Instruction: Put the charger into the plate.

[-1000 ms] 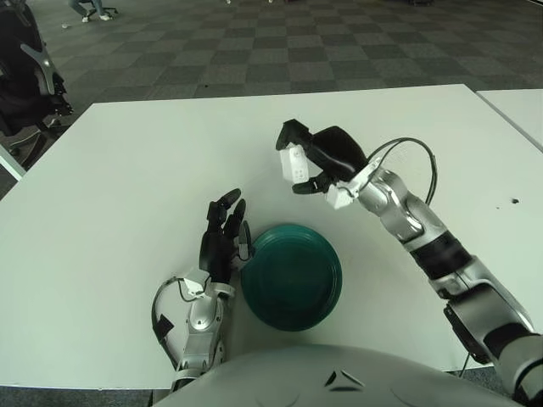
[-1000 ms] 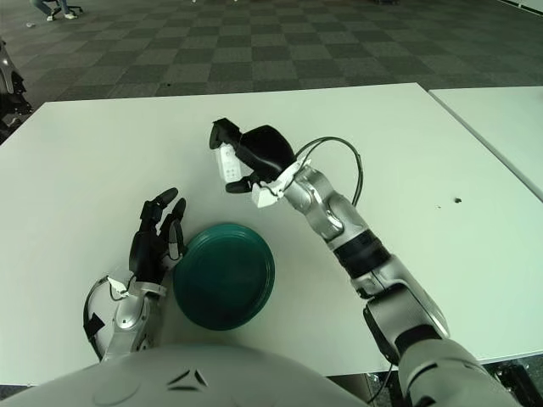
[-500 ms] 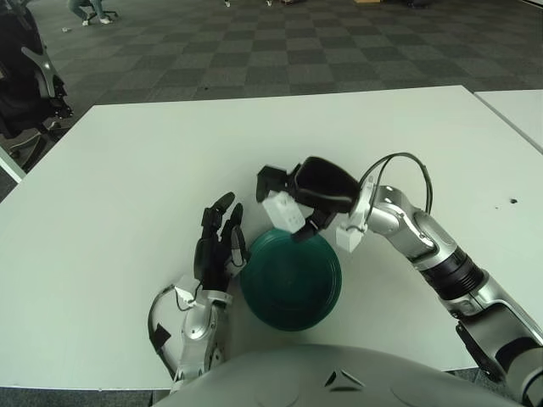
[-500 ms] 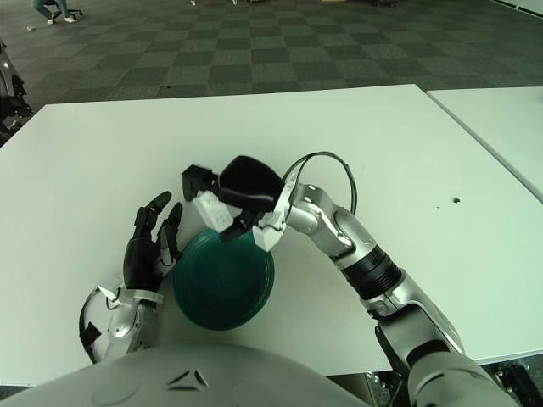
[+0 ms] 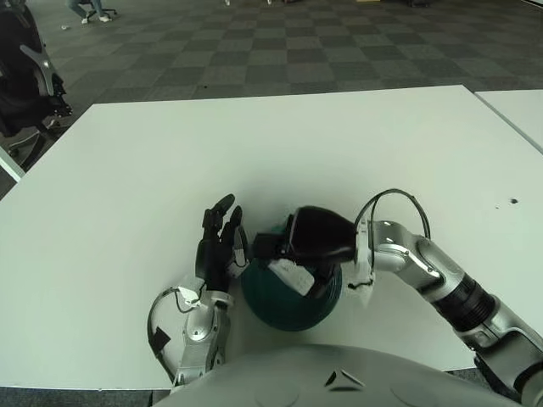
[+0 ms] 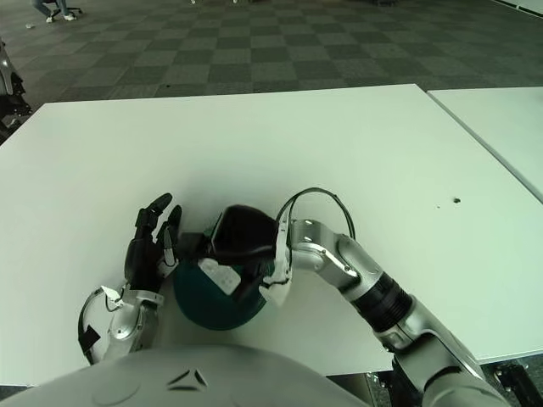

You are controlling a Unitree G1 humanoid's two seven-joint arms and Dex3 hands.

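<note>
Item: white bench [image 5: 356, 144], your working surface.

Dark green plate [image 5: 293, 309]: sits close to the near edge, about midway along it.

White charger [image 5: 293, 275]: pinched in the fingers of your right hand [image 5: 299, 246], low over the plate's middle; contact with the plate cannot be told.

Left hand [image 5: 216, 246]: held above the bench just beside the plate's left rim, fingers straight and relaxed, holding nothing.

Open room: you have broad bare bench toward the far edge and both far corners; little room remains between plate and near edge.
</note>
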